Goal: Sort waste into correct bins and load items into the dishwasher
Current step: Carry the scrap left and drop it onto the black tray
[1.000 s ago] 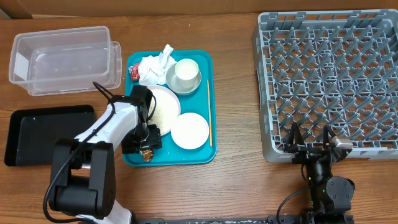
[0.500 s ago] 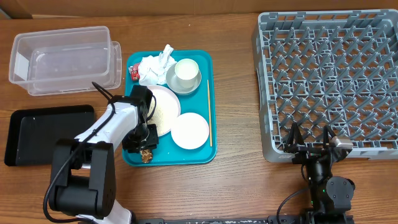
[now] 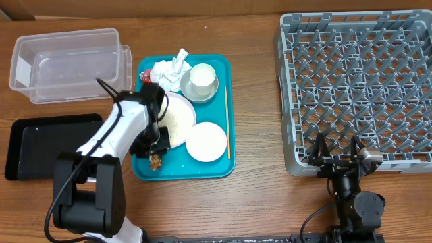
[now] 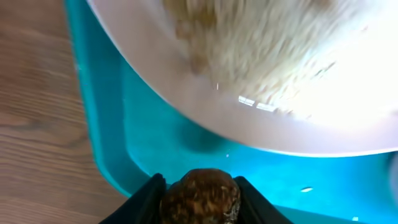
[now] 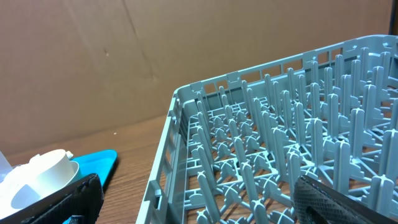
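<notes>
My left gripper point(image 3: 156, 157) is shut on a brown food scrap point(image 4: 200, 198), held just above the near-left corner of the teal tray point(image 4: 149, 155). Beside it lies the large plate point(image 3: 178, 119) strewn with rice-like crumbs point(image 4: 267, 56). On the same tray are a smaller plate point(image 3: 206, 142), a cup point(image 3: 202, 77) sitting in a bowl point(image 3: 186, 87), crumpled napkins point(image 3: 167, 69) and a red wrapper point(image 3: 143, 77). The clear tub point(image 3: 67, 64) and the black tray point(image 3: 47, 145) are to the left. My right gripper point(image 5: 199, 208) stands open at the near edge of the dish rack point(image 5: 280, 149).
A thin wooden stick point(image 3: 227, 121) lies along the teal tray's right side. The dish rack point(image 3: 358, 88) fills the right of the table, and its wall stands right in front of the right gripper point(image 3: 337, 159).
The left gripper has shut on the brown scrap and carried it slightly up and away from the tray's front corner. The right arm has not moved.
</notes>
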Controlling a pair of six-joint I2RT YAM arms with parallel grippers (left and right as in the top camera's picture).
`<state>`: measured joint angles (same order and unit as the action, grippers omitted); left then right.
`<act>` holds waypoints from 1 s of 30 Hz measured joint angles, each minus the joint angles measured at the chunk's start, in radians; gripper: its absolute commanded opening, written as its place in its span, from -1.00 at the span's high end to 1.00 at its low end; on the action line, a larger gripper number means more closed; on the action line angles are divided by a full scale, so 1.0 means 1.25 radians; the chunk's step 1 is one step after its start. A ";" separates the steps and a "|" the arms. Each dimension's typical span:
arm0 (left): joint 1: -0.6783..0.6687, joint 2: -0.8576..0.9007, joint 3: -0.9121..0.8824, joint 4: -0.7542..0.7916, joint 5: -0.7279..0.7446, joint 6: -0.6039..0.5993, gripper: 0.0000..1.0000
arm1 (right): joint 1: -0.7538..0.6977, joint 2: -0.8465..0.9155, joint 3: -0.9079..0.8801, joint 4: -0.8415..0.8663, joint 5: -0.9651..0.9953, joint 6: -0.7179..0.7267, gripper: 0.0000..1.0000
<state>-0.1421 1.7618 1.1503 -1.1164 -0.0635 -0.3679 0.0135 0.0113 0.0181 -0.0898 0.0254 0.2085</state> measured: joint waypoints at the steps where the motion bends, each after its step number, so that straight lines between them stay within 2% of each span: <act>1: 0.006 0.000 0.018 -0.005 -0.007 0.000 0.25 | 0.000 0.000 0.000 0.000 0.000 0.000 -1.00; 5: 0.050 0.000 0.087 -0.024 -0.022 0.000 0.32 | 0.000 0.000 0.000 0.000 0.000 0.000 -1.00; 11: 0.211 0.000 0.161 -0.013 -0.032 0.000 0.36 | 0.000 0.000 0.000 0.000 0.000 0.000 -1.00; 18: 0.388 0.000 0.167 0.041 -0.037 -0.015 0.35 | 0.000 0.000 0.000 0.001 0.000 0.000 -1.00; 20: 0.430 0.000 0.167 0.047 -0.037 -0.027 0.17 | 0.000 0.000 0.000 0.000 0.000 0.000 -0.99; 22: 0.473 0.000 0.167 0.048 -0.037 -0.043 0.16 | 0.000 0.000 0.000 0.000 0.000 0.000 -1.00; 23: 0.497 0.000 0.167 0.050 -0.037 -0.049 0.09 | 0.000 0.000 0.000 0.000 0.000 0.000 -0.99; 24: 0.520 0.000 0.167 0.051 -0.037 -0.055 -0.40 | 0.000 0.000 0.000 0.000 0.000 0.000 -1.00; 25: 0.536 0.000 0.167 0.052 -0.037 -0.062 -1.00 | 0.000 0.000 0.000 0.000 0.000 0.000 -1.00; 30: 0.599 0.000 0.167 0.050 -0.004 -0.085 -1.00 | 0.000 0.000 0.000 0.000 0.000 0.000 -1.00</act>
<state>0.6064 1.7618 1.3590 -1.0538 -0.0685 -0.4747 0.0135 0.0113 0.0181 -0.0902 0.0254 0.2085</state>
